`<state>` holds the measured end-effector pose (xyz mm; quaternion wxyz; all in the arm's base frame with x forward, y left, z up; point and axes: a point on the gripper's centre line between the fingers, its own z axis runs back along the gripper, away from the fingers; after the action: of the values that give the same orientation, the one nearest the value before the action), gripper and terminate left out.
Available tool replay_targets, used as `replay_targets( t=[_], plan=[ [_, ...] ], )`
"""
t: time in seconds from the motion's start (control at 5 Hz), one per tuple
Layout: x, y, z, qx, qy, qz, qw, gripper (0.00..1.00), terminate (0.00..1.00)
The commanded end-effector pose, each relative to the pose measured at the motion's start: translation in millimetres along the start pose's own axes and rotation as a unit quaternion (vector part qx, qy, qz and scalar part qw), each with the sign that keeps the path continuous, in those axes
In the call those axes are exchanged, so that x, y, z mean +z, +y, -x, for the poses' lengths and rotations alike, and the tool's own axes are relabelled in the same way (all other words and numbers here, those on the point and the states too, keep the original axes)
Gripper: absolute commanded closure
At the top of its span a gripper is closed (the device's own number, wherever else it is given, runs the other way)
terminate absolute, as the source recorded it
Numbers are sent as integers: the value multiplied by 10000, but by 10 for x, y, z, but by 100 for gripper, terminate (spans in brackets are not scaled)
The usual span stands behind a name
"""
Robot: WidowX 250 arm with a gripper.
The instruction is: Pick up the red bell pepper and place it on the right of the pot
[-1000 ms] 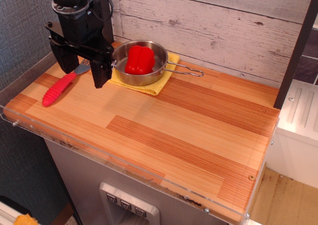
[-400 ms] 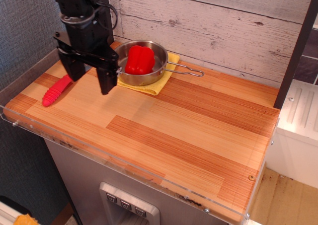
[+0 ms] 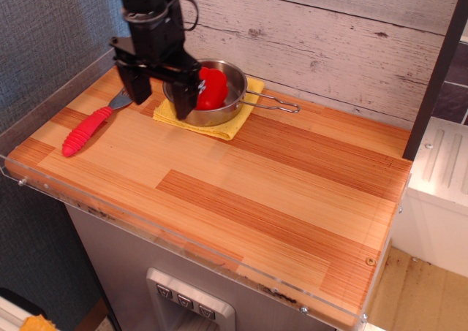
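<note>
The striped wooden surface [image 3: 241, 192] is largely bare toward its front and right edges. Near the back-left corner, the black gripper [image 3: 161, 97] is held with fingers spread apart. The round steel pot [image 3: 232, 101], on a yellow cloth [image 3: 219, 128], contains the glossy red bell pepper [image 3: 213, 88].

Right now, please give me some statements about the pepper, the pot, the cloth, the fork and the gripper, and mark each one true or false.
1. The red bell pepper lies inside the pot. True.
2. The pot stands on a blue cloth. False: the cloth is yellow.
3. The gripper is shut on the pepper. False: its jaws are open and hold nothing.
4. The fork with the red handle lies left of the pot in the picture. True.
5. The pot's wire handle points toward the fork. False: it points away, toward the right.
</note>
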<state>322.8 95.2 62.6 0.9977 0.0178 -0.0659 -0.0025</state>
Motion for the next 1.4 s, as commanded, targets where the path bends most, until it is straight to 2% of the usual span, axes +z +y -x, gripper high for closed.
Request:
replay_targets(
  t=[0.0,0.2,0.6,0.8,1.0,1.2],
  plan=[
    [64,-39,-403,277,-125,-26,9995,0,0],
    [-2,-50,-487,356,-86,-28,9993,0,0],
    [-200,9,-428,403,124,-210,9989,0,0],
    [-250,-6,-415,349,125,-235,9990,100,0],
    [-173,-22,-432,318,-15,-242,9992,100,0],
    [146,-34,-453,338,-442,-161,9983,100,0]
  ],
)
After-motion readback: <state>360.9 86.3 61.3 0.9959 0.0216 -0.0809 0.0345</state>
